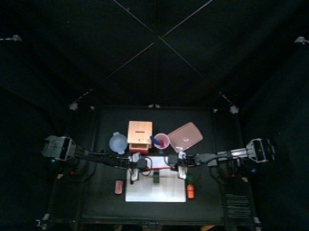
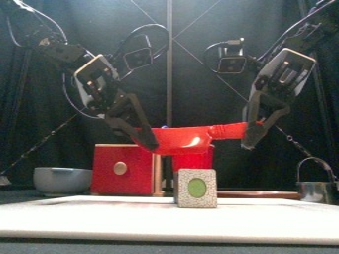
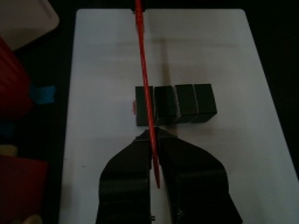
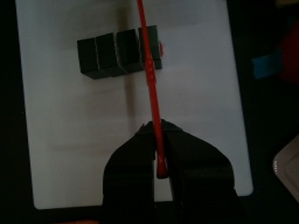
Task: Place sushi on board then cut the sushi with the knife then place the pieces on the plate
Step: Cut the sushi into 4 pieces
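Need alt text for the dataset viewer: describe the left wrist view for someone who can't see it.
The left gripper is shut on a thin red toy knife, seen edge-on, which runs out over a dark green sushi roll of blocks set side by side on a white cutting board. The blade crosses the roll near one end; whether it touches cannot be told.

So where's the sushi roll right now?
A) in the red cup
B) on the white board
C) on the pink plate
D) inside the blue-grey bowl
B: the sushi roll lies on the white cutting board, with the red knife held over it.
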You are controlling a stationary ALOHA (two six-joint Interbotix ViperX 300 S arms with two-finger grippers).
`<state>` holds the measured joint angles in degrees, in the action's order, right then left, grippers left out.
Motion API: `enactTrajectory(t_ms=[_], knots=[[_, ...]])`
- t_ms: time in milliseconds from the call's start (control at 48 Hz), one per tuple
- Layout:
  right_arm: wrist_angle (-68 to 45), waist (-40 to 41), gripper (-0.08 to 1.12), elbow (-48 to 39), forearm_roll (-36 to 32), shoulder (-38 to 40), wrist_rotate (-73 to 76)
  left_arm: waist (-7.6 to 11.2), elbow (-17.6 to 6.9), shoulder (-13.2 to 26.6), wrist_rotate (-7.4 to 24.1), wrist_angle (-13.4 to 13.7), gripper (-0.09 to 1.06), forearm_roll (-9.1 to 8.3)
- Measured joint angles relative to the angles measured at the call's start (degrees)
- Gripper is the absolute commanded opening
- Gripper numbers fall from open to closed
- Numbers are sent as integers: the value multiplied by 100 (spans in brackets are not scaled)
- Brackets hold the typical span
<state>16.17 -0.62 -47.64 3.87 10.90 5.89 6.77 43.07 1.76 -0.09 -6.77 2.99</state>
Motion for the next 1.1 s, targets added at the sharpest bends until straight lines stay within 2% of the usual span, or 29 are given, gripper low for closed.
enactTrajectory(t_ms=[354,1104], knots=[[9,-35,34,-9,141,-114,0,18,-167,299,26,-9,44,-26],[9,-44,34,-35,185,-229,0,18,-185,369,18,-9,44,-35]])
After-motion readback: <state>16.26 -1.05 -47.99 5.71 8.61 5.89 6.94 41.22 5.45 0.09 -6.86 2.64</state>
